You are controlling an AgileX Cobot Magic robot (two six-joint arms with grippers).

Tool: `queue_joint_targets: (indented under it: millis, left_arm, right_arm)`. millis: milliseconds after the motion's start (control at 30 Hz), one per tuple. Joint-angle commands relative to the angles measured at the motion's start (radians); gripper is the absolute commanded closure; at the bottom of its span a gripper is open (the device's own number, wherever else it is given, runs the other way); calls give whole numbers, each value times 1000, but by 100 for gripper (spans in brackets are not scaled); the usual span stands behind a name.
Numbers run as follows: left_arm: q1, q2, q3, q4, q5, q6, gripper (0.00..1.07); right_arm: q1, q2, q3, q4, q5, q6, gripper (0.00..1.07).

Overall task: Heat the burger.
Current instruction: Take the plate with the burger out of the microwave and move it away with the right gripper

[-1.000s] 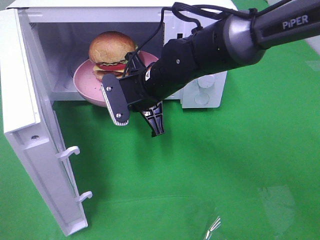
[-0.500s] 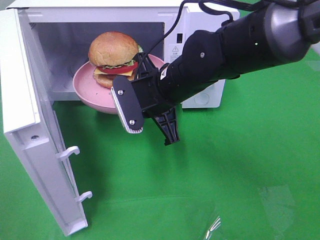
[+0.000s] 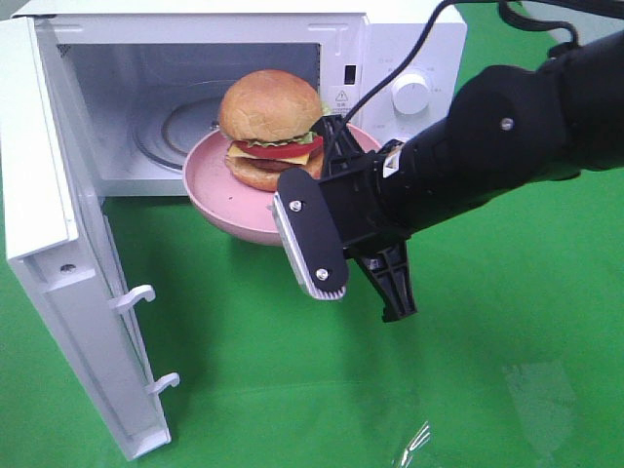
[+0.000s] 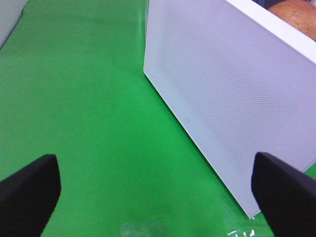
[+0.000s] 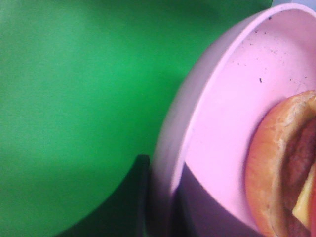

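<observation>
The burger (image 3: 271, 127), with a golden bun, lettuce, tomato and cheese, sits on a pink plate (image 3: 219, 190). The plate hangs at the mouth of the open white microwave (image 3: 195, 29), mostly outside the cavity and above the green cloth. My right gripper (image 3: 359, 297) holds the plate at its near right rim. The right wrist view shows the plate rim (image 5: 197, 123) and the burger's bottom bun (image 5: 276, 163) close up. My left gripper (image 4: 158, 192) is open and empty behind the microwave door (image 4: 232, 98); it is out of the exterior view.
The microwave door (image 3: 58, 244) stands wide open at the left, its two latch hooks (image 3: 136, 295) pointing into the space in front. The glass turntable (image 3: 180, 132) shows inside the cavity. Green cloth (image 3: 468, 390) covers the table.
My right arm has pulled back to the right and toward the front. The plate and burger came with it, from inside the cavity to its mouth.
</observation>
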Motion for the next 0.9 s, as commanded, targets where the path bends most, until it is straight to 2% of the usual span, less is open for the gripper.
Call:
queue_joint_targets:
  millis: [33,133,200,300,367,500,600,667,900]
  left_arm:
    - [3,-16,3,-2,-6,-1,10]
    - [3,-16,3,-2,-6,-1,10]
    - [3,-16,3,-2,-6,-1,10]
    - [3,-16,3,-2,-6,-1,10]
    - [3,-16,3,-2,-6,-1,10]
    - [3,-16,3,-2,-6,-1,10]
    - [3,-16,3,-2,-6,-1,10]
    - [3,-16,3,-2,-6,-1,10]
    - [3,-16,3,-2,-6,-1,10]
  right_arm:
    - [-9,-113,89,-45,-88,31,107]
    - [-9,-136,111,-63,-88,50,107]
    - [-9,-230,191,-133,-85,130,107]
    - [-9,-257,210,-153,-85,154,107]
    - [-9,-360,271,-227,-63,246,107]
    - [-9,-462,324,-315,1,325,107]
    - [-9,-484,334,-338,16,345,107]
    - [-9,-589,371,-428,101,452,107]
    - [-9,-750,389,-563,274,649,107]
